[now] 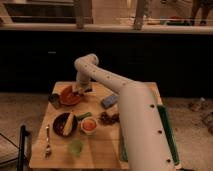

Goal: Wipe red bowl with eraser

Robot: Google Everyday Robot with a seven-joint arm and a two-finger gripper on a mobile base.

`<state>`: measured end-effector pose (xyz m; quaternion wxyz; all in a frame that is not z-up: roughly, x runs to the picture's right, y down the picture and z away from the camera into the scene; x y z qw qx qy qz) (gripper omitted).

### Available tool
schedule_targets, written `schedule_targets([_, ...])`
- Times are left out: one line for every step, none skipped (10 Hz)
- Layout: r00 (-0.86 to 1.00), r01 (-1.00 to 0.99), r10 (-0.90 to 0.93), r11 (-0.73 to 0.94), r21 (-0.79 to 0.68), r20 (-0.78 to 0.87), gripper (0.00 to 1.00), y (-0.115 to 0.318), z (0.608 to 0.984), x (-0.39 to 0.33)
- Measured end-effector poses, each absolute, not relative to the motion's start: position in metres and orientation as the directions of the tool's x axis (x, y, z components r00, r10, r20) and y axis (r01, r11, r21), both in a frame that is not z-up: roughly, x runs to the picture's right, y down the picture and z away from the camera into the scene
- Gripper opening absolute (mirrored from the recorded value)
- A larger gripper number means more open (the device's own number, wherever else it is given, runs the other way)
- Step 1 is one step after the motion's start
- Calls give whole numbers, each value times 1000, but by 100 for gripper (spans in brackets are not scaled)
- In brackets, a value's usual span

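Observation:
The red bowl (68, 96) is a shallow orange-red dish at the far left of the wooden table (107, 155). My gripper (78, 92) hangs down from the white arm (120, 87) over the bowl's right edge. The eraser does not show; it may be hidden under the gripper.
A dark brown bowl with yellow food (65, 124) sits in front of the red bowl. Beside it are a small white cup with orange inside (89, 125), a green cup (75, 147), a fork (48, 140), a blue-grey block (109, 101), a dark cup (54, 99) and a green tray (167, 135).

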<state>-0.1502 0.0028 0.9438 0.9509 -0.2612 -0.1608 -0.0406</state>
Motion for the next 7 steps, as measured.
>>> schedule_targets([944, 161, 7, 862, -480, 329, 0, 1, 944, -153])
schedule_targets([941, 171, -1, 862, -476, 338, 0, 1, 943, -158])
schedule_targets([934, 193, -15, 863, -468, 357, 0, 1, 939, -167])
schedule_targets([924, 215, -25, 860, -463, 382, 0, 5, 933, -176])
schedule_targets([916, 227, -29, 858, -460, 400, 0, 8, 927, -180])
schedule_targets([909, 236, -30, 858, -456, 415, 0, 10, 922, -179])
schedule_targets([902, 246, -31, 857, -453, 430, 0, 12, 917, -179])
